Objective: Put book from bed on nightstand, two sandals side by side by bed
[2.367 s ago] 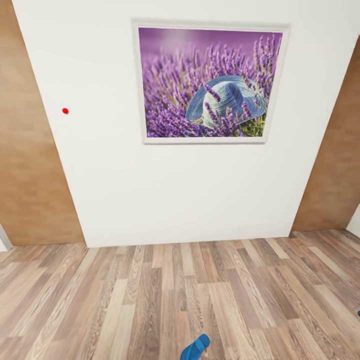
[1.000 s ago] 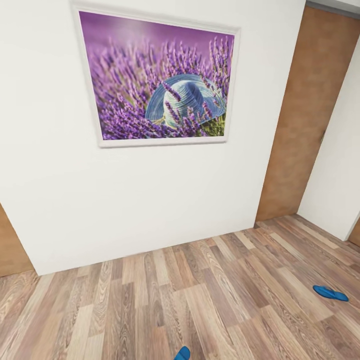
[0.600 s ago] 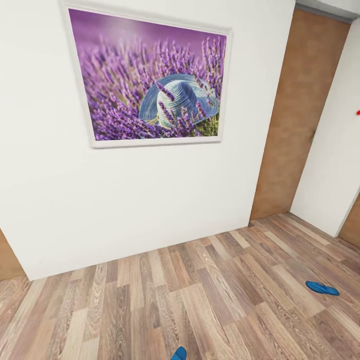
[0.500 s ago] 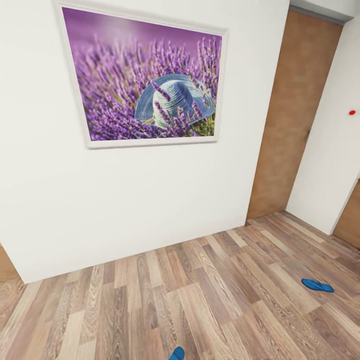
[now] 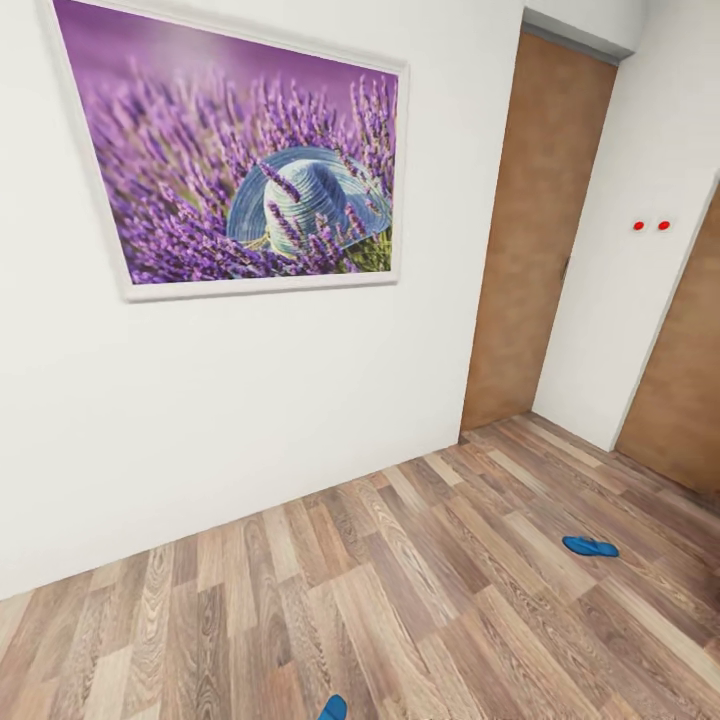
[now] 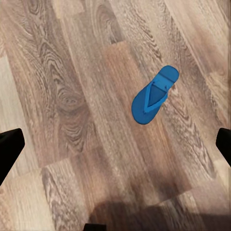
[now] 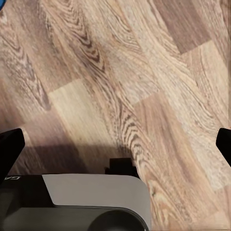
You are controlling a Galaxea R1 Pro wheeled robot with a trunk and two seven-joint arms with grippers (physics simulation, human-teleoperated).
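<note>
Blue against the wood-plank floor (image 5: 420, 600), 2 sandals lie well apart: the near sandal (image 5: 333, 708) pokes in at the bottom edge of the head view, just ahead of the robot, and the far sandal (image 5: 590, 546) sits off to the right, near the brown wooden door (image 5: 530, 240) and the white wall corner. From the left wrist camera the near sandal (image 6: 154, 95) lies flat, strap side up, between the spread dark fingertips of the left gripper (image 6: 115, 144), which hangs above it holding nothing. The right gripper (image 7: 115, 144) likewise has its fingertips wide apart over bare planks, above a grey part of the robot's body (image 7: 91, 202). A framed lavender picture (image 5: 235, 160) hangs on the white wall ahead, and 2 red dots (image 5: 650, 226) mark the wall by the door. Bed, book and nightstand are out of sight, so I judge the robot is on its way. The risks from here: rolling the base over the near sandal, which lies close to it, or reaching down off-centre and pushing the thin sole along the smooth floor instead of pinching it.
</note>
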